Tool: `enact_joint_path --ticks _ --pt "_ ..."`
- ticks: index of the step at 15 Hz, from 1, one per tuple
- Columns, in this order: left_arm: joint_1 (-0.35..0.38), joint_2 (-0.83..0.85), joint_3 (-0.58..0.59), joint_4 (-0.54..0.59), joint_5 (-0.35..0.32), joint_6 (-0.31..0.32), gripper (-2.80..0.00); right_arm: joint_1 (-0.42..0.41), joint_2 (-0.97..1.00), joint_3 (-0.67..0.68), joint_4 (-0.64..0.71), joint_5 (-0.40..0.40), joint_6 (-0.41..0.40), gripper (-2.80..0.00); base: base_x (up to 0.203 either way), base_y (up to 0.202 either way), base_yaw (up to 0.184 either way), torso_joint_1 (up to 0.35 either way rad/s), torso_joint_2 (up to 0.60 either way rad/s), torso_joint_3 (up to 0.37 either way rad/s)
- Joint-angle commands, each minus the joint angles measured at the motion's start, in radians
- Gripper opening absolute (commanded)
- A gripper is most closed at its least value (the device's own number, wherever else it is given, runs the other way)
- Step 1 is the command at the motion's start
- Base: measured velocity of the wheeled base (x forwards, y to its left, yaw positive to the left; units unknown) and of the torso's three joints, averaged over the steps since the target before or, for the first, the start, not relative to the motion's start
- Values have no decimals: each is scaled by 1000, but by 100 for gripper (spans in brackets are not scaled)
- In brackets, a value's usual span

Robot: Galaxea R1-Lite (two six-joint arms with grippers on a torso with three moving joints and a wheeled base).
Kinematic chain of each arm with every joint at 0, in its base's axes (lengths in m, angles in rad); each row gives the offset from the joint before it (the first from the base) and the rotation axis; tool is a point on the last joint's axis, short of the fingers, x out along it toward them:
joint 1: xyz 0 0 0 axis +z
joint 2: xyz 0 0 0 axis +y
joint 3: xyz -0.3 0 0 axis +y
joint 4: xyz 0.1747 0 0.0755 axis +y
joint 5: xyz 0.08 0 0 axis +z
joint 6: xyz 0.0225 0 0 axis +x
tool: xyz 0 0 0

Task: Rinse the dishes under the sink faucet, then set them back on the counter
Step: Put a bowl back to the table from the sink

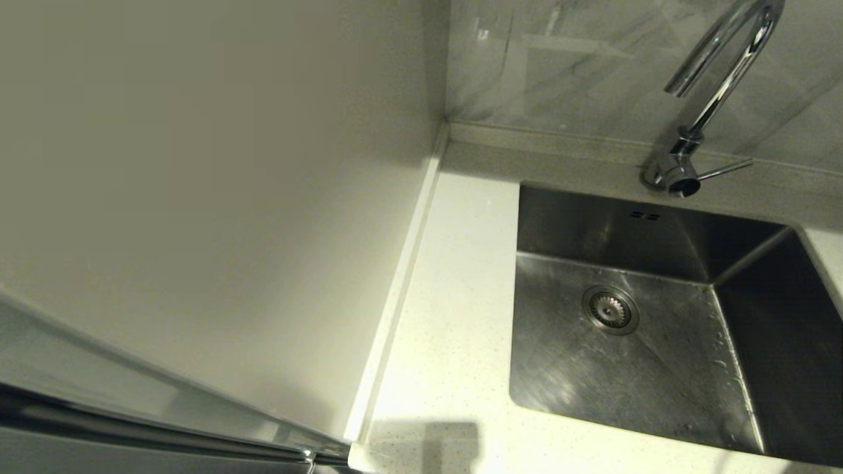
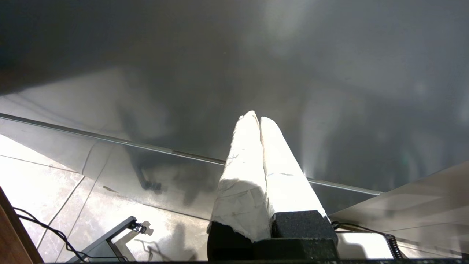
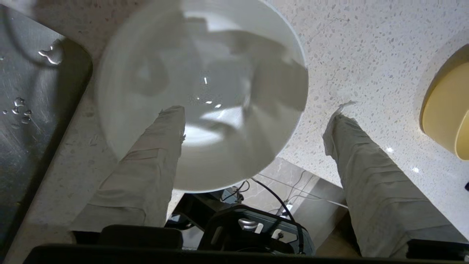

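In the right wrist view a white bowl (image 3: 205, 84) lies at the front edge of the speckled counter (image 3: 366, 55), beside a corner of the sink (image 3: 25, 121). My right gripper (image 3: 256, 113) is open and straddles the bowl's rim, one finger over its inside and the other over the counter. A second pale, warm-tinted bowl (image 3: 445, 113) shows at the picture's edge. The grey-blue bowl is out of view. The head view shows the sink (image 1: 658, 368), the faucet (image 1: 714, 85) and the counter (image 1: 454, 316), but no bowl or arm. My left gripper (image 2: 256, 116) is shut and empty.
Water drops cling to the sink floor (image 3: 22, 106). The left gripper points at a dull grey panel (image 2: 293, 66) below counter level, with floor tiles (image 2: 33, 183) and cables underneath. A plain beige wall panel (image 1: 197, 197) bounds the counter on the left.
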Motion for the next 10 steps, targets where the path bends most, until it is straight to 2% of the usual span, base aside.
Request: enact_joint_path --ticks 1,10 --pt "0 -3 0 0 0 -1 -280 0 -5 -8 3 0 0 0 0 0 0 0 0 0" --pt "1 -3 0 0 0 -1 -280 0 -159 -33 14 44 22 0 0 0 0 0 0 0"
